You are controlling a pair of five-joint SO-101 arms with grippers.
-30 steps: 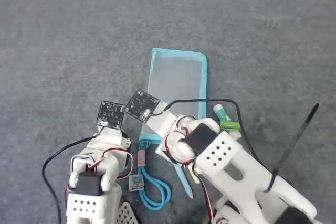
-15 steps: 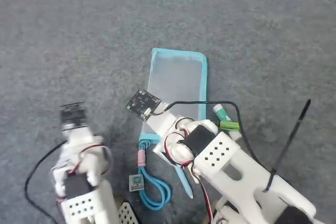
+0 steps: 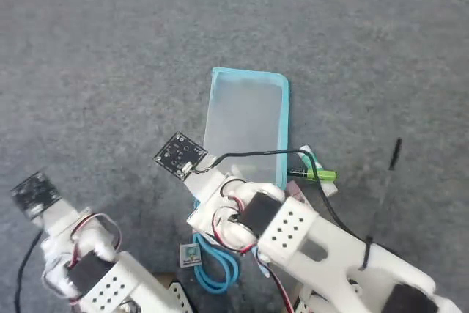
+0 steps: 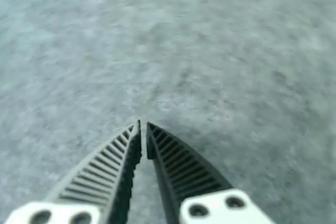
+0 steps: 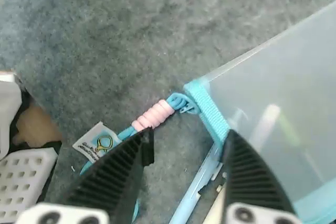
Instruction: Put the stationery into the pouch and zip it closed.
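Here right claw (image 5: 189, 136) straddles pouch (image 5: 273, 93) corner.

Left arm (image 3: 110, 284) — drawn back and folded low, with the left camera board (image 3: 33, 192) tilted up at its wrist. Left gripper (image 4: 143, 129): ribbed fingers (image 4: 113, 166) pressed together, tips all but touching, pointing forward and down at a slant.

Right arm (image 3: 308, 229) — stretched forward, well off to the right of the left gripper, the right camera board (image 3: 176, 155) riding above its wrist. Right gripper (image 5: 188, 136): jaws spread wide, black fingers (image 5: 115, 174) aimed steeply downward.
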